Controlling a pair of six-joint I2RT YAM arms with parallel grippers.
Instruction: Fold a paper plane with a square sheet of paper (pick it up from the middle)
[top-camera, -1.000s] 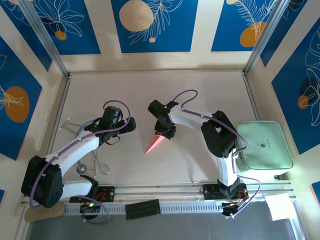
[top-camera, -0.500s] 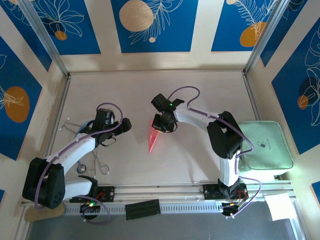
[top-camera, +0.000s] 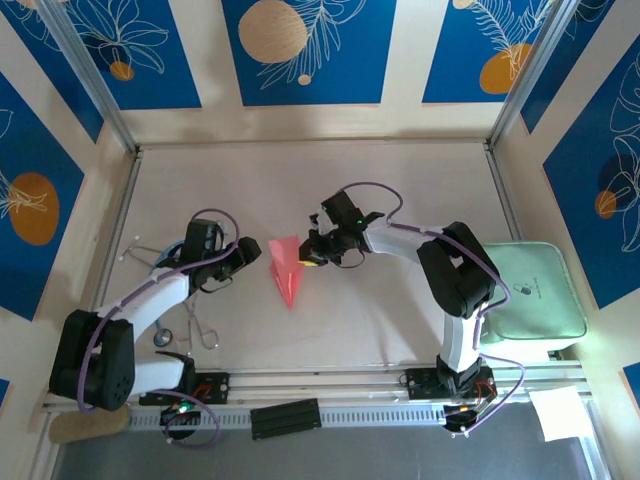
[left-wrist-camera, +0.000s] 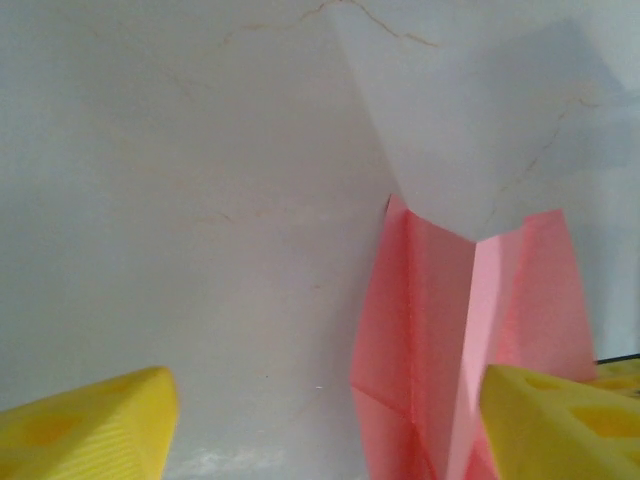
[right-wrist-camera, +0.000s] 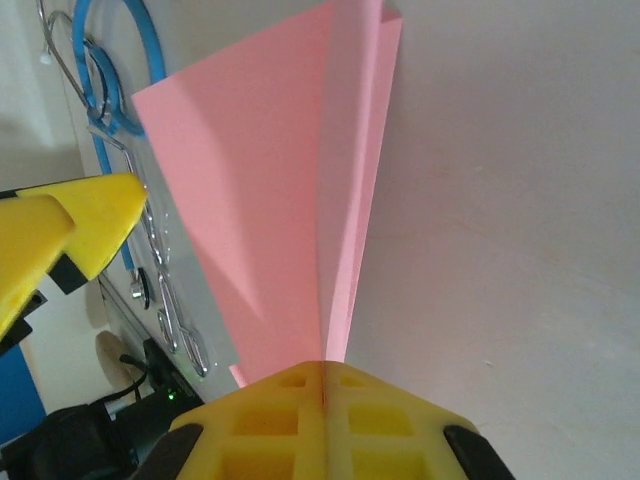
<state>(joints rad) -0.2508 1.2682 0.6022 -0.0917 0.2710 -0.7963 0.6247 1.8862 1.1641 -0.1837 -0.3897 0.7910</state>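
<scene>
Pink paper plane (top-camera: 286, 268) is pinched by the right end effector (top-camera: 312, 258); left end effector (top-camera: 251, 255) gapes wide beside it.

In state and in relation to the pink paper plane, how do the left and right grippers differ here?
The right gripper is shut on the paper plane; the left gripper is open and grips nothing. The right gripper meets the plane from its right side, the left gripper faces it from its left. Both have yellow fingers and sit low by the plane.
</scene>
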